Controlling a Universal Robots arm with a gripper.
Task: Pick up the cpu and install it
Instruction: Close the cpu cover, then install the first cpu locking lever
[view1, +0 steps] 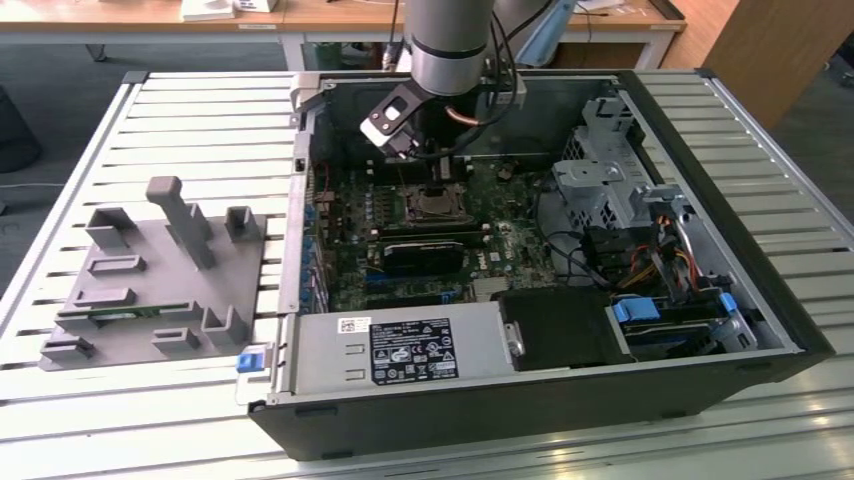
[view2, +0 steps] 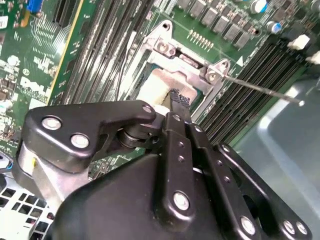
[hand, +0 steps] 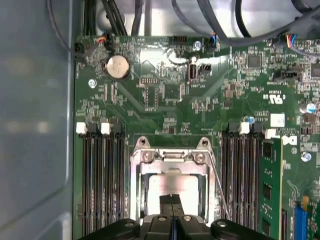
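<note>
- holder tray (view1: 140, 290): grey, on slatted surface (view1: 200, 120), the exterior view's left.
- computer case (view1: 534, 420): open, centre.
- tool (hand: 172, 204): inside the case, fingers pressed together with nothing between them, tips just over the cpu (hand: 165, 182).
- cpu: lies flat within the metal socket frame (hand: 145, 157) on the green board (hand: 165, 95).

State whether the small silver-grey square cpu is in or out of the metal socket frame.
In: both wrist views show the cpu lying within the socket frame, under the gripper. Fully seated: cannot tell.
</note>
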